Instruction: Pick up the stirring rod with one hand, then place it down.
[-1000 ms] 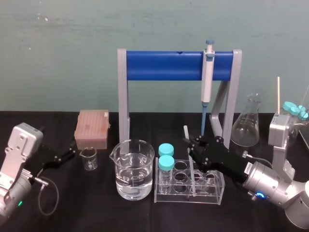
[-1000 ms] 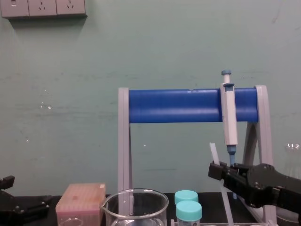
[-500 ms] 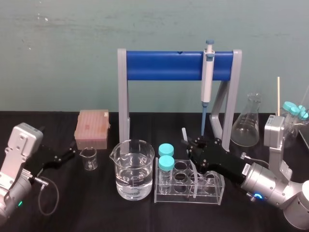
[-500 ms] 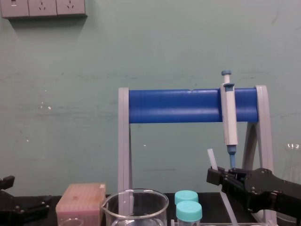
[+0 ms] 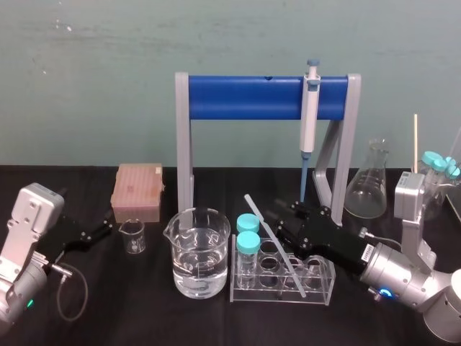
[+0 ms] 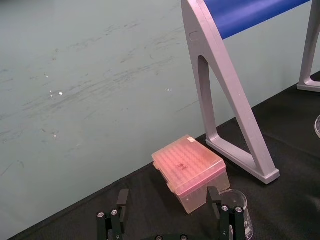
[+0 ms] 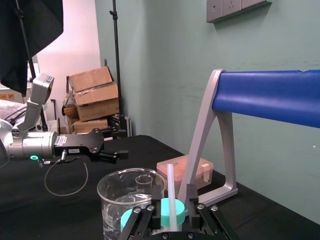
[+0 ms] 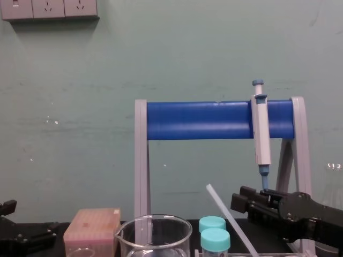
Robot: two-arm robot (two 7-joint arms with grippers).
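On the black bench (image 5: pixel 144 303), in a clear rack (image 5: pixel 317 292) just right of a large beaker of water (image 5: pixel 200 252), stands the stirring rod (image 5: pixel 274 241). Its lower end is down inside the rack. The rod tilts strongly, with its upper end leaning toward the robot's left, above two teal-capped tubes (image 5: pixel 248 241) at the rack's left end. From the chest view the rod (image 8: pixel 230 219) slants the same way, passing just left of the tip of the right gripper (image 8: pixel 241 206).

The right gripper (image 5: pixel 275 220) reaches in from the right, low over the back of the rack, right at the rod's upper half. In the right wrist view the jaws stand apart and the rod (image 7: pixel 170 195) rises in the gap between them. Space shows on either side of the rod, so the jaws have hold of nothing.

The left gripper (image 5: pixel 108 229) sits at the left side of the bench, well apart from the rack. Its jaws are spread wide with nothing between them, and they point toward a small beaker (image 5: pixel 132 236) and a pink box (image 5: pixel 137 191).

Behind the rack a blue-barred stand (image 5: pixel 245 97) carries a hanging pipette (image 5: pixel 310 115). A glass flask (image 5: pixel 371 184) stands to the right of the stand.
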